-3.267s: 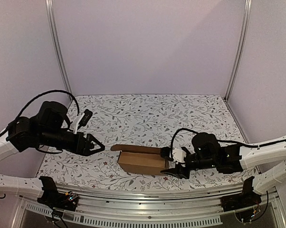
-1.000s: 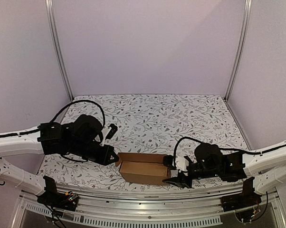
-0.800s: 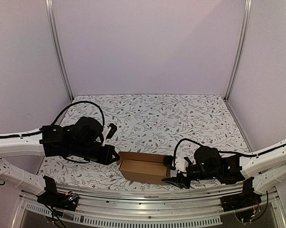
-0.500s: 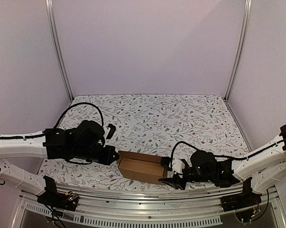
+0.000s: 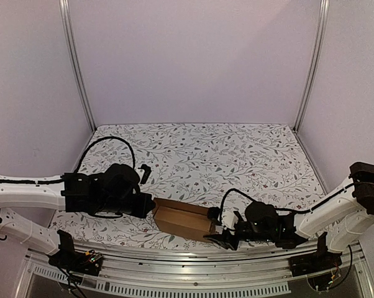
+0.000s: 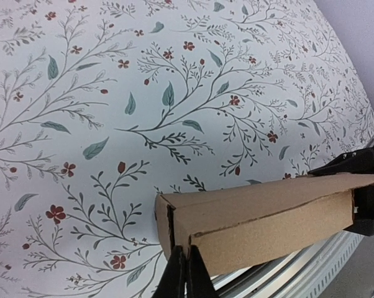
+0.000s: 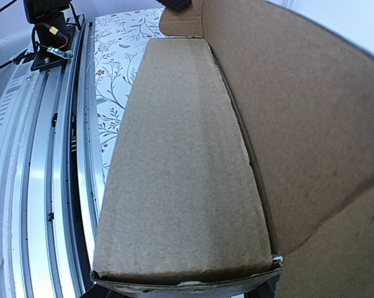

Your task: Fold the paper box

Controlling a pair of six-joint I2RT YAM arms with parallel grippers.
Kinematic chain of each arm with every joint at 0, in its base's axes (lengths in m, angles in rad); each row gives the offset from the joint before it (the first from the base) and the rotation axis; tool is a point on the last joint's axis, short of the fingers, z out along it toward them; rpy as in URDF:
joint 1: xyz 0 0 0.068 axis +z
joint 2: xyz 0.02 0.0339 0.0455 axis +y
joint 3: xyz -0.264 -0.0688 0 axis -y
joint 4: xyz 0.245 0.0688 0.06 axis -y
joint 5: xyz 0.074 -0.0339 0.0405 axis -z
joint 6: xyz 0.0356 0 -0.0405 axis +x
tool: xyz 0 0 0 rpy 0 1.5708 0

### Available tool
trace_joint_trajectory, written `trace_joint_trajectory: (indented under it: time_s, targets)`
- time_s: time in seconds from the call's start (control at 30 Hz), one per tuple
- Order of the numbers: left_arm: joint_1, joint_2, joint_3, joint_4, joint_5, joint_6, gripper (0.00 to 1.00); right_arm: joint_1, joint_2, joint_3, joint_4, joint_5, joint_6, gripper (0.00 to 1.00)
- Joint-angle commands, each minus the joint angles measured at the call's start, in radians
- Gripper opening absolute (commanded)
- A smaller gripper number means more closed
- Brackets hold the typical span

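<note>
by the near table [image 5: 249, 155] edge, left jaws together at the paper box [image 5: 182, 218]; right jaws unclear.

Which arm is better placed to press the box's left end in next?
Left, most likely. Its shut gripper sits right at the left end of the box. The right gripper is at the opposite end, with the whole box between.

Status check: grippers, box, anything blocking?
Left gripper shut, tips at the box, left end. Right gripper at its right end, grip unclear. Box formed, long flap looks untucked. No obstruction seen.
</note>
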Motion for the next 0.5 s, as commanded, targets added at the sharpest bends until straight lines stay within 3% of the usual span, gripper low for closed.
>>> trace_joint_trajectory:
  time_s: [0.0, 0.47]
  targets:
    - [-0.029, 0.011, -0.033, 0.004, -0.030, -0.007, 0.00, -0.001, 0.039, -0.004, 0.112, 0.048, 0.021, 0.35]
    - [-0.071, 0.005, -0.071, 0.014, -0.075, -0.015, 0.00, -0.001, 0.106, -0.013, 0.190, 0.052, 0.078, 0.39]
